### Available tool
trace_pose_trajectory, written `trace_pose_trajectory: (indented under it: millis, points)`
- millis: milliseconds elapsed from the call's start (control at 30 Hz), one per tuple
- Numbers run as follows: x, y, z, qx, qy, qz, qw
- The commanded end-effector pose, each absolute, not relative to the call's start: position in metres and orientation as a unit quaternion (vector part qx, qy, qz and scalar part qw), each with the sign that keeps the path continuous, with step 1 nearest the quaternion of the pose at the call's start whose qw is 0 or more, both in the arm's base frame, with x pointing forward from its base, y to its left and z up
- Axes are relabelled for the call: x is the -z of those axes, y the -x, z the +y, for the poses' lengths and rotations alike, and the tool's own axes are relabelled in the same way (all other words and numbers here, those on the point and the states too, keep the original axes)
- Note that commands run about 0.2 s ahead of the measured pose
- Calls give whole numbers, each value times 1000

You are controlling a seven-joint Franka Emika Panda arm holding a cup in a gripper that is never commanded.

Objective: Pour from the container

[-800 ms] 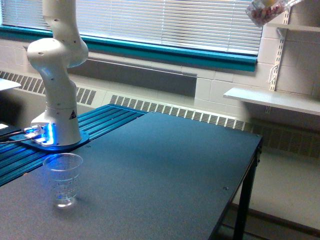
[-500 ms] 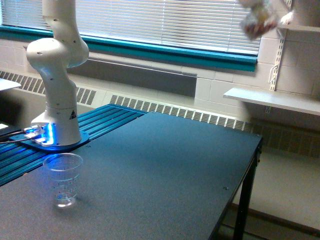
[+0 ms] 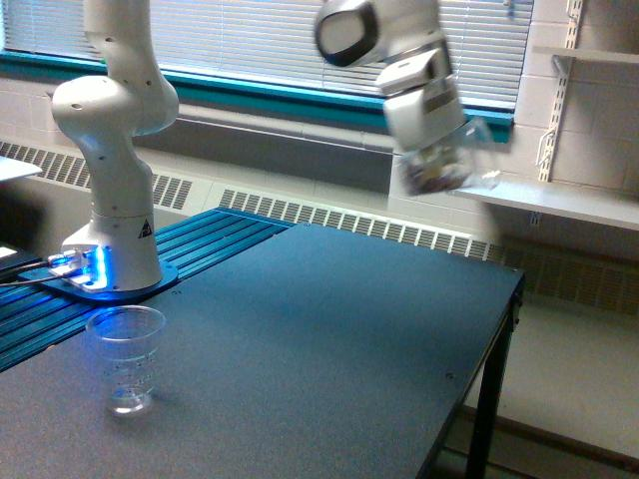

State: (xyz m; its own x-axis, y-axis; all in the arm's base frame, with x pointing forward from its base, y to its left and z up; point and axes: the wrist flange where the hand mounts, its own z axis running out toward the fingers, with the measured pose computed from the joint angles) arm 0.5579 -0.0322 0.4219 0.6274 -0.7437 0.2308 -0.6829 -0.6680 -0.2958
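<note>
My tool [image 3: 439,160], blurred, grips the container [image 3: 439,172] high above the table's [image 3: 329,339] far edge, well apart from the drinking cup [image 3: 125,357] standing near my base. I judge this the carry step: next I must bring the container over the cup's mouth before tipping.

The white arm [image 3: 120,150] is glowing blue at its base, the table [image 3: 329,339] is showing speckled dark grey, and a teal sill [image 3: 300,100] is running under pale blinds [image 3: 250,40].
</note>
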Motion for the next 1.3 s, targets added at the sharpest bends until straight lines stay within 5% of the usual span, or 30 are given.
trace_pose_trajectory:
  millis: [33, 433, 1300]
  points:
    - [-402, -508, -140, 168, 854, 490, 52]
    - [-368, -441, -220, 137, 807, 574, 35]
    - [-348, -355, -239, 113, 780, 616, -4]
